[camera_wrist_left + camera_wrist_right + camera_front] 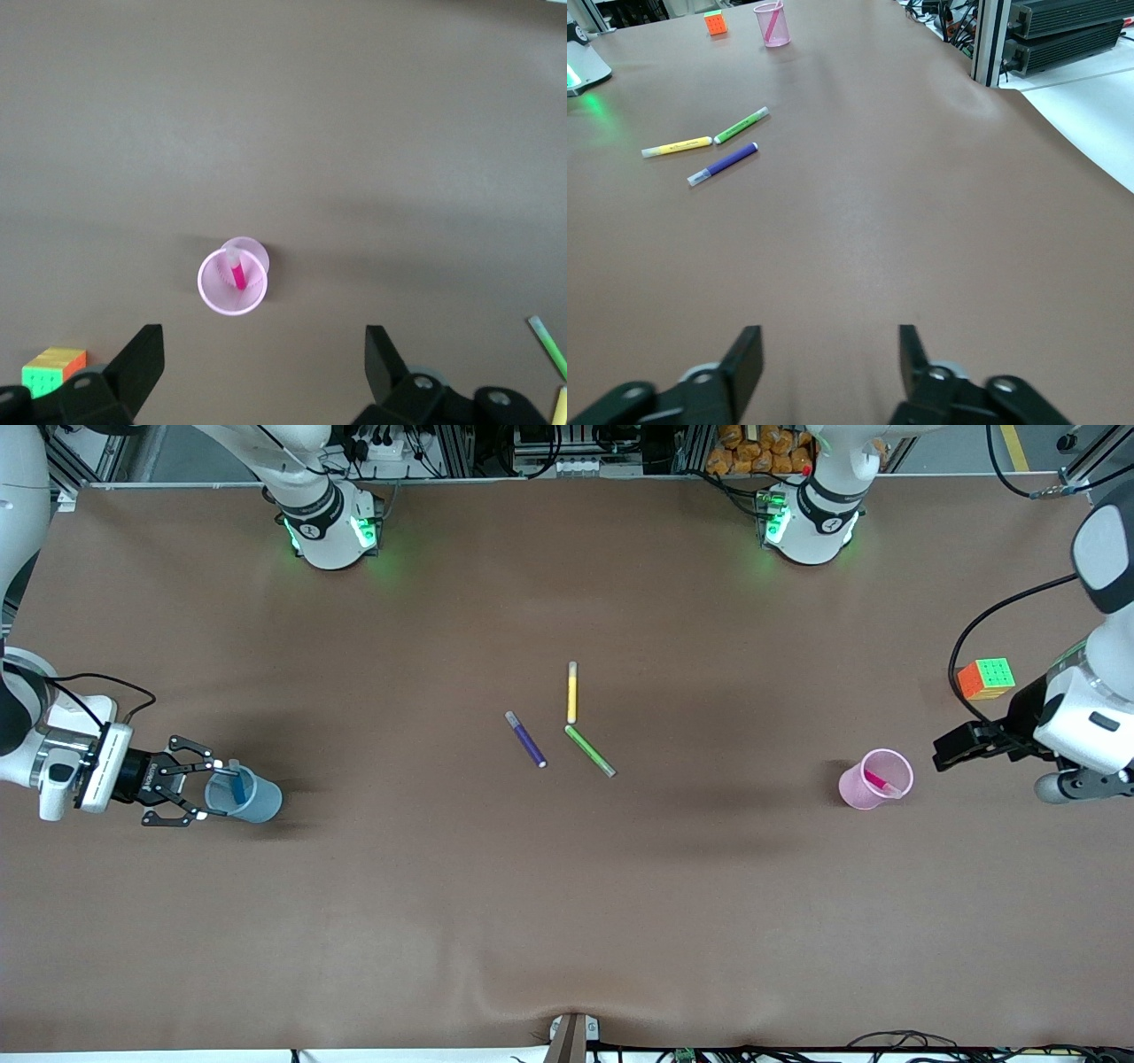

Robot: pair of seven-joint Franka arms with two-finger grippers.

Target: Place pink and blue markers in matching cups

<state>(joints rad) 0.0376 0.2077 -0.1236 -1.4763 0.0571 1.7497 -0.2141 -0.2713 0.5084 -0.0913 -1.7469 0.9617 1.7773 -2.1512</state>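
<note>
The right gripper point(211, 788) hangs spread at the blue cup's point(252, 799) rim, at nine o'clock of it; the blue marker point(236, 782) stands inside. The left gripper point(941, 755), spread, waits at three o'clock of the pink cup point(866, 791), which holds the pink marker point(879, 781). Purple point(527, 741), yellow point(572, 694) and green pens point(588, 749) lie mid-table; a cube point(986, 678) sits at one o'clock of the pink cup.

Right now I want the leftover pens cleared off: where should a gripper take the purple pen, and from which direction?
Grip the purple pen at mid-barrel, coming straight down from above. It lies flat on the table, apart from the yellow pen and green pen, so its long sides are free; set the gripper across its slanted length.
</note>
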